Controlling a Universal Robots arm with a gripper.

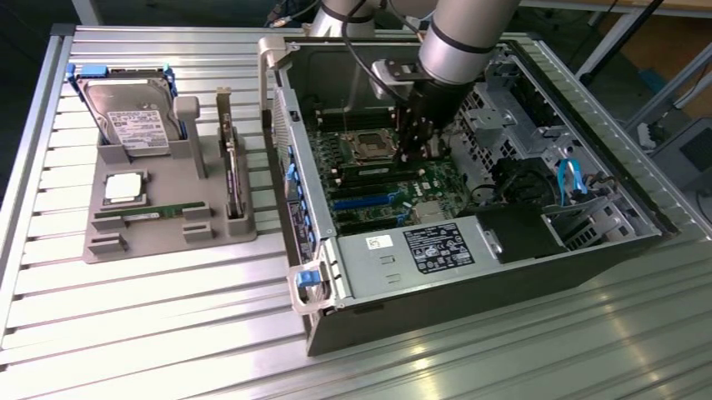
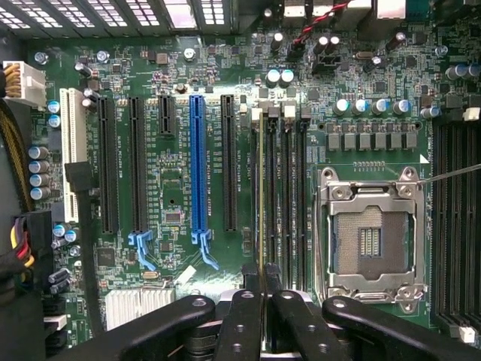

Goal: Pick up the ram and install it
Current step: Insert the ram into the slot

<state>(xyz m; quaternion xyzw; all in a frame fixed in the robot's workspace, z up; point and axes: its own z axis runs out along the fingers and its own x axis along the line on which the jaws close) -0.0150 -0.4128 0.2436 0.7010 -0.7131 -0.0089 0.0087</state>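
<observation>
- Gripper [image 2: 261, 280] is clamped on the ram [image 2: 261, 195], held edge-on along the DIMM slots [image 2: 286, 195] beside the CPU socket [image 2: 368, 235].
- Risk: if the stick is slightly tilted or offset, pressing could jam or bend it.

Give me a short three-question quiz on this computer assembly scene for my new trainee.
1. True or false: the processor socket on the motherboard is empty.
2. What is the gripper shut on? A) a screwdriver B) the ram C) a battery
3. Fill in: the grey tray beside the case holds ___ spare ram stick.
Key: 1 true; 2 B; 3 one.
</observation>
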